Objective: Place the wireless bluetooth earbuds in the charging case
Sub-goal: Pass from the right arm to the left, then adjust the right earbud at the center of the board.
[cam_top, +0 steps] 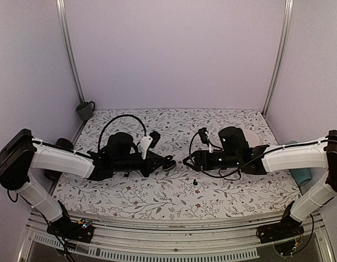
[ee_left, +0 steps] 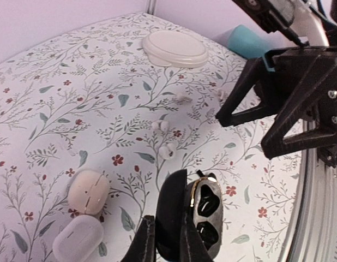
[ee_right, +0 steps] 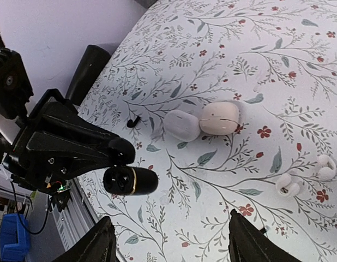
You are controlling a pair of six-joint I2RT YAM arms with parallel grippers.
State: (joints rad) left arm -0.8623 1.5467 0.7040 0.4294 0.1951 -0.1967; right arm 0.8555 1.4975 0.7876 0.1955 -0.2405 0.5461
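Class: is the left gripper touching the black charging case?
Touching. The left wrist view shows the left gripper clamped on the open charging case, with no gap between them.

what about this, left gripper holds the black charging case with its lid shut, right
No, the lid is open. The left wrist view shows the left gripper holding the black charging case with its lid swung back and the inside exposed.

Case: you've got the glossy black round charging case (ee_left: 204, 210), chrome-lined, lid open, pinched by the left gripper (ee_left: 167, 240) above the table (cam_top: 157, 202).
Earbud inside: none, both wells are empty.
Earbud outside: two small black stemmed earbuds lie loose on the table, apart from the case.
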